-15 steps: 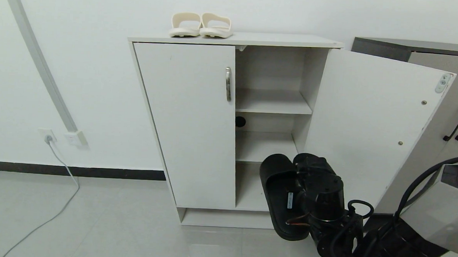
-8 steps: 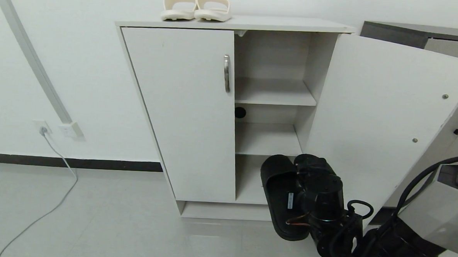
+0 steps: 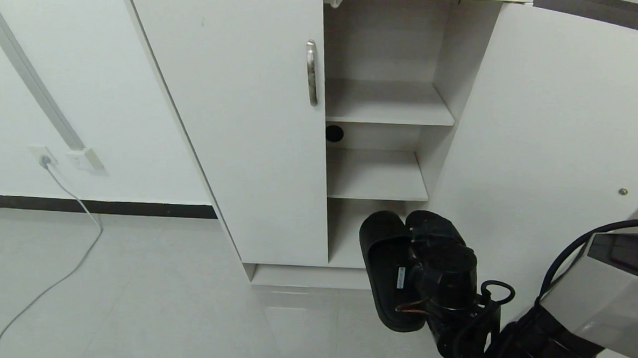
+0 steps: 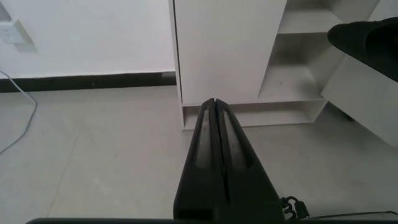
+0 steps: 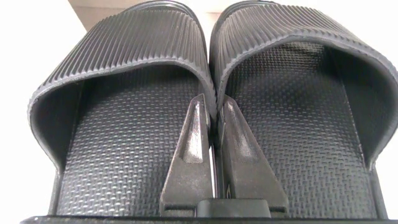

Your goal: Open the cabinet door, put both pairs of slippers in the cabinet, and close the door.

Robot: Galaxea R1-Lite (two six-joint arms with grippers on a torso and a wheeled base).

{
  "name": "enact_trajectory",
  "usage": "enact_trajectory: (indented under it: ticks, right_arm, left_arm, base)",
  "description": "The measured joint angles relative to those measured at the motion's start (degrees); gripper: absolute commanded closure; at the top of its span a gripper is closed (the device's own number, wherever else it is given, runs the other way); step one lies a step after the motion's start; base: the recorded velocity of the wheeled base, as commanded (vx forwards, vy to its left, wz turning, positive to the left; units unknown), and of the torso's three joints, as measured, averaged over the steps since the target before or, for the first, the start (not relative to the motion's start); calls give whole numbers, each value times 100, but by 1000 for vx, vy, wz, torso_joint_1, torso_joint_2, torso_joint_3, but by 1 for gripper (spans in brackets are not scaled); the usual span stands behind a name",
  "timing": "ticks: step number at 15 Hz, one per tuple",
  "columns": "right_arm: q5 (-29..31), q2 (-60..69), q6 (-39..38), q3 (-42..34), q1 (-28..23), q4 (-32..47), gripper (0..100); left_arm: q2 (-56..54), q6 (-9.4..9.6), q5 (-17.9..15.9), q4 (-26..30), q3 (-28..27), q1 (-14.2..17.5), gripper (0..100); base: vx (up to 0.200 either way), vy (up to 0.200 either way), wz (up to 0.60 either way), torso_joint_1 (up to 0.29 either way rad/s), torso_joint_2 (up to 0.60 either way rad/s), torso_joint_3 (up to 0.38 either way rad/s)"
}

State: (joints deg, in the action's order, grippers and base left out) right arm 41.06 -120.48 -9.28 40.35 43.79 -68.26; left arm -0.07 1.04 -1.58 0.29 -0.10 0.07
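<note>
Holding the black slippers [image 3: 388, 257] as a pair, the right gripper [image 5: 211, 112] has its fingers squeezed nearly together on the two inner edges where the slippers meet, so both hang from that one pinch, straps side by side. They sit right in front of the cabinet [image 3: 235, 116], at the mouth of its bottom compartment [image 3: 343, 234], between the edge of the closed left door [image 3: 245, 143] and the swung-out right door [image 3: 542, 129]. Can't tell if the toes are past the cabinet's front edge.

There's a small white label [image 3: 400, 278] on the slipper nearer the left door, but the print is way too tiny to read.

Inside the cabinet's open half are two shelves [image 3: 387, 101], with a round hole [image 3: 334, 133] in the back panel between them. The left door has a metal handle [image 3: 312, 74].

The left gripper [image 4: 214, 106] is low in front of the cabinet's base, fingers pressed flat together with nothing in them.

A wall socket [image 3: 44, 160] with a grey cable [image 3: 73, 265] is well off to the cabinet's left-door side.
</note>
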Motion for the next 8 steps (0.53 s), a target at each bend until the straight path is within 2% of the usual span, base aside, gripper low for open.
enact_trajectory:
  ticks: [5, 8]
  right_arm:
    - [-187, -16, 545, 204, 113, -549, 100]
    - [-156, -85, 602, 377, 128, -784, 100]
  left_arm:
    - [0, -2, 0, 0, 0, -2, 100]
    - [0, 0, -7, -2, 0, 0, 100]
  base:
    - [0, 0, 0, 6, 2, -193]
    - [0, 0, 0, 1, -1, -33]
